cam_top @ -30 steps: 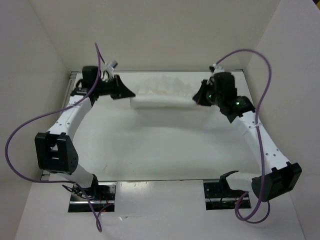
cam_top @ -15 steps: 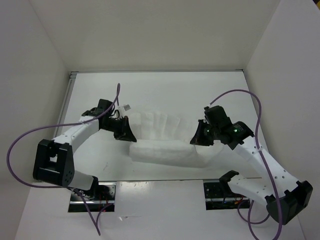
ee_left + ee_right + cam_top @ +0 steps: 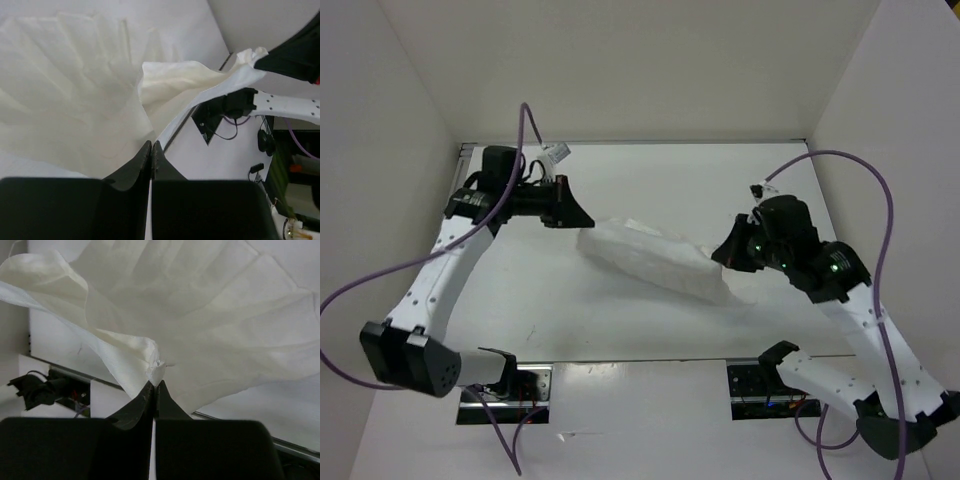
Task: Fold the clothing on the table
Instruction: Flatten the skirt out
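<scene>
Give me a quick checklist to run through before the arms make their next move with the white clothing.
1. Left tool shut on the clothing: ok.
2. Right tool shut on the clothing: ok, fabric is bunched at its tips.
3. Clothing spans between both tools: ok.
4. Held ends level: not ok, the left end sits farther back over the table than the right.
5. Clothing fully lifted off the table: cannot tell.
</scene>
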Robot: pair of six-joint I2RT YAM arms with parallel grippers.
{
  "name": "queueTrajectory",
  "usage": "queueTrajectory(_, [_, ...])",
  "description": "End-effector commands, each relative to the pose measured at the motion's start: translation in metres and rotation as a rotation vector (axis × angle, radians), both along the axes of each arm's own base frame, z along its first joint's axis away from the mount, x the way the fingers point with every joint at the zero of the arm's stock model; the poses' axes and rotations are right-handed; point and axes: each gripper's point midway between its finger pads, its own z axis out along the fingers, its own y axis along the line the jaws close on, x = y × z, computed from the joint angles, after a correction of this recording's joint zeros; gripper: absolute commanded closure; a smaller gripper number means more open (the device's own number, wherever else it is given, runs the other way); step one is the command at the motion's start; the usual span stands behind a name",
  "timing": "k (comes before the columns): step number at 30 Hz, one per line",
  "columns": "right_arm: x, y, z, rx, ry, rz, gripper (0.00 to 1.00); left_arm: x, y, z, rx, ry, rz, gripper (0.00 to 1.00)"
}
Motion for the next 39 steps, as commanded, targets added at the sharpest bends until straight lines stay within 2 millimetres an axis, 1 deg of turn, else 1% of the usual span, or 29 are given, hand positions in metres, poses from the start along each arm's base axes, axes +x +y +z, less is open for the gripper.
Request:
queueTrajectory(1, [-0.041,-0.007,0.060,0.111,-0.189,0.105,1.00,-0.048,0.000,0.071,-0.075,-0.181,-0.085,0.98])
queueTrajectory(2, [-0.051,-0.008,0.083,0.159,-0.249,0.128,1.00,-0.063,0.003,0.092,-0.086,-0.250,-0.087,0.98])
queueTrajectory(4, [-0.076,-0.008,0.119,0.249,-0.356,0.194,1.00,-0.077,0.008,0.120,-0.091,-0.333,-0.065,0.98])
queueTrajectory(5, [-0.086,-0.010,0.138,0.289,-0.396,0.206,1.00,-0.090,0.011,0.144,-0.107,-0.397,-0.051,0.98])
queueTrajectory(7, [-0.096,-0.007,0.160,0.347,-0.455,0.243,1.00,-0.100,0.013,0.164,-0.131,-0.443,-0.043,0.98])
queueTrajectory(9, [-0.096,-0.005,0.169,0.359,-0.471,0.254,1.00,-0.100,0.011,0.182,-0.168,-0.473,-0.029,0.98])
queueTrajectory(10, [-0.094,-0.004,0.171,0.359,-0.471,0.254,1.00,-0.095,0.010,0.184,-0.176,-0.472,-0.025,0.98])
queueTrajectory(12, [-0.075,0.001,0.170,0.342,-0.470,0.225,1.00,-0.075,0.008,0.181,-0.175,-0.460,0.008,0.98])
queueTrajectory(13, [-0.061,0.001,0.163,0.304,-0.471,0.186,1.00,-0.052,0.005,0.161,-0.156,-0.398,0.021,0.98])
queueTrajectory(14, [-0.041,0.007,0.156,0.271,-0.453,0.150,1.00,-0.033,0.004,0.152,-0.139,-0.386,0.051,0.98])
queueTrajectory(15, [-0.026,0.008,0.149,0.226,-0.453,0.121,1.00,-0.004,0.000,0.131,-0.117,-0.323,0.065,0.99])
queueTrajectory(16, [-0.007,0.006,0.140,0.168,-0.452,0.072,1.00,0.011,-0.003,0.115,-0.102,-0.295,0.061,0.99])
queueTrajectory(17, [0.019,0.017,0.122,0.109,-0.417,0.061,1.00,0.031,-0.003,0.105,-0.079,-0.294,0.081,0.99])
queueTrajectory(18, [0.036,0.017,0.115,0.051,-0.424,0.051,1.00,0.048,-0.003,0.093,-0.067,-0.277,0.086,0.99])
queueTrajectory(19, [0.053,0.017,0.101,0.003,-0.406,0.038,1.00,0.074,-0.008,0.062,-0.048,-0.198,0.087,0.99])
queueTrajectory(20, [0.074,0.009,0.086,-0.043,-0.385,0.000,1.00,0.094,-0.003,0.050,-0.027,-0.188,0.114,0.99])
queueTrajectory(21, [0.104,0.012,0.067,-0.095,-0.360,0.000,1.00,0.119,-0.003,0.026,-0.009,-0.141,0.119,0.99])
queueTrajectory(23, [0.135,0.005,0.046,-0.126,-0.323,-0.013,1.00,0.146,0.001,0.005,0.016,-0.117,0.133,0.99])
queueTrajectory(24, [0.165,-0.008,0.020,-0.165,-0.277,-0.047,1.00,0.167,-0.002,-0.013,0.028,-0.096,0.127,0.99])
queueTrajectory(26, [0.191,-0.021,0.006,-0.195,-0.250,-0.080,1.00,0.184,0.001,-0.036,0.052,-0.059,0.122,0.99])
queueTrajectory(27, [0.204,-0.031,-0.004,-0.217,-0.226,-0.115,1.00,0.195,-0.001,-0.063,0.067,-0.011,0.116,0.99])
queueTrajectory(28, [0.221,-0.035,-0.021,-0.246,-0.187,-0.134,1.00,0.202,0.000,-0.074,0.079,0.009,0.124,0.99])
queueTrajectory(29, [0.230,-0.039,-0.028,-0.256,-0.176,-0.151,1.00,0.211,-0.001,-0.069,0.081,-0.014,0.118,0.99])
queueTrajectory(30, [0.238,-0.047,-0.036,-0.284,-0.160,-0.181,1.00,0.218,-0.002,-0.087,0.088,0.015,0.117,0.99])
queueTrajectory(31, [0.248,-0.049,-0.051,-0.316,-0.138,-0.189,1.00,0.225,0.003,-0.092,0.094,0.025,0.140,0.99])
queueTrajectory(33, [0.258,-0.055,-0.054,-0.352,-0.145,-0.215,0.99,0.232,0.000,-0.088,0.078,0.017,0.138,0.99])
queueTrajectory(35, [0.262,-0.059,-0.069,-0.381,-0.116,-0.228,0.98,0.236,-0.001,-0.085,0.069,0.007,0.144,0.99])
queueTrajectory(37, [0.262,-0.059,-0.069,-0.381,-0.116,-0.228,0.98,0.242,0.004,-0.082,0.067,-0.005,0.154,0.99])
queueTrajectory(39, [0.258,-0.058,-0.074,-0.381,-0.098,-0.218,0.98,0.239,-0.001,-0.075,0.037,-0.003,0.131,0.98])
